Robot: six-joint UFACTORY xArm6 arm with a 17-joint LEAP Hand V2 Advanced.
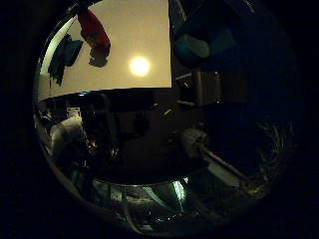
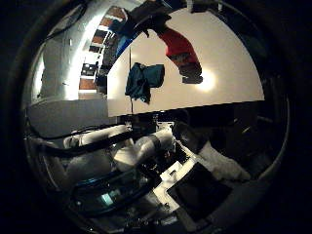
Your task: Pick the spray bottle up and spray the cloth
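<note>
A red spray bottle (image 2: 181, 49) with a dark head stands on a pale table (image 2: 229, 68). A dark teal cloth (image 2: 143, 80) lies crumpled on the table beside it, close to the table's edge. The right little finger side palm view also shows the bottle (image 1: 95, 35) and the cloth (image 1: 68, 52), both small and far from the palm. Dark and teal parts of my hand (image 1: 204, 85) show at that view's edge, away from the bottle and the cloth. I cannot tell how the hand is set.
A bright light reflection (image 1: 140, 66) lies on the table top. The grey robot arm and its base (image 2: 146, 151) sit below the table's edge (image 2: 195, 102). Shelving (image 2: 97, 44) stands in the room behind the table.
</note>
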